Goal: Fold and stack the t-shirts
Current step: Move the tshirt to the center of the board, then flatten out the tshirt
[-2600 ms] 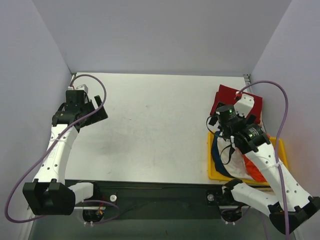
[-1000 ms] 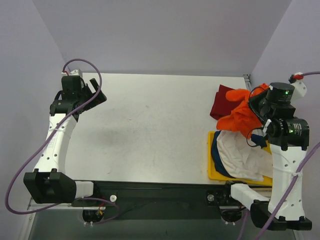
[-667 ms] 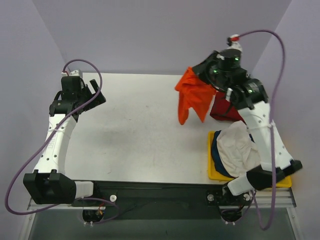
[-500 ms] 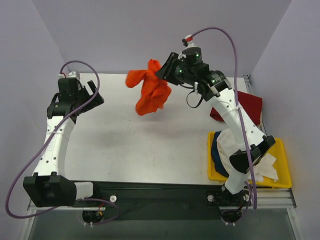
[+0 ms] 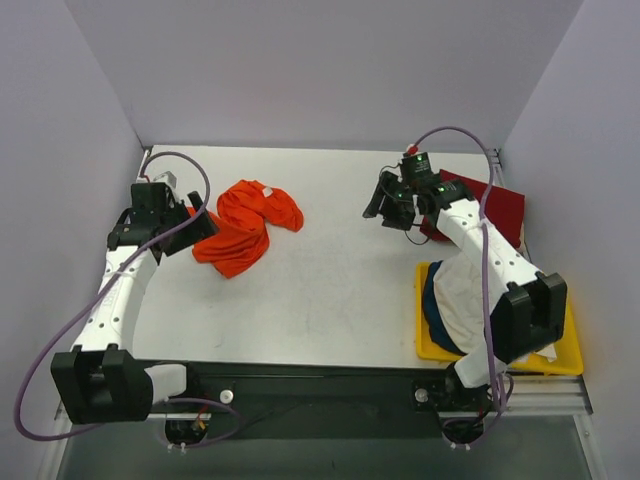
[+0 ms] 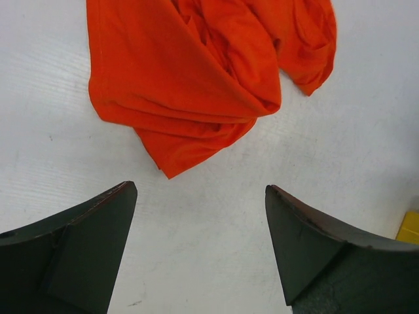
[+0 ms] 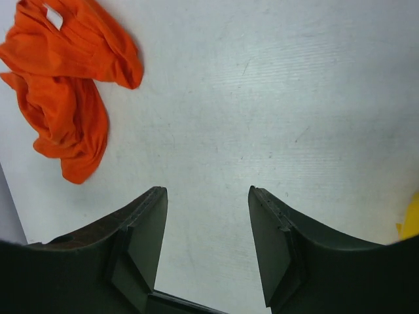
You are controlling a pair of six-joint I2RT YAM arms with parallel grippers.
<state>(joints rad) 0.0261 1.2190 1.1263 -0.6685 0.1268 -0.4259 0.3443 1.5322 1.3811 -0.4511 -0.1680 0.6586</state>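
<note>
The orange t-shirt (image 5: 245, 225) lies crumpled on the left half of the table (image 5: 330, 290), bunched into overlapping folds and not spread flat. I judge it to be light, limp and non-fragile. It will sag and drape from any single pinch point, and a pinch into the thick middle is likely to catch several layers at once. The better holds are a hem corner or the shoulder seams on either side of the collar, where the white neck label (image 7: 54, 16) marks the neckline. One grip on each side would let the cloth be pulled out flat. The left gripper (image 6: 200, 196) is spread wide with nothing between its fingers. In the left wrist view the shirt lies just ahead of the fingertips, and its nearest pointed corner sits left of the centre line between them, apart from both. The right gripper (image 7: 206, 193) is likewise spread and empty. It hangs over bare table well apart from the orange shirt, which shows at the far upper left of the right wrist view. The dark red t-shirt (image 5: 495, 205) lies at the far right of the table, just beyond the right arm. The white t-shirt (image 5: 470, 300) and the navy blue t-shirt (image 5: 428, 300) sit in the yellow bin (image 5: 560, 355).
</note>
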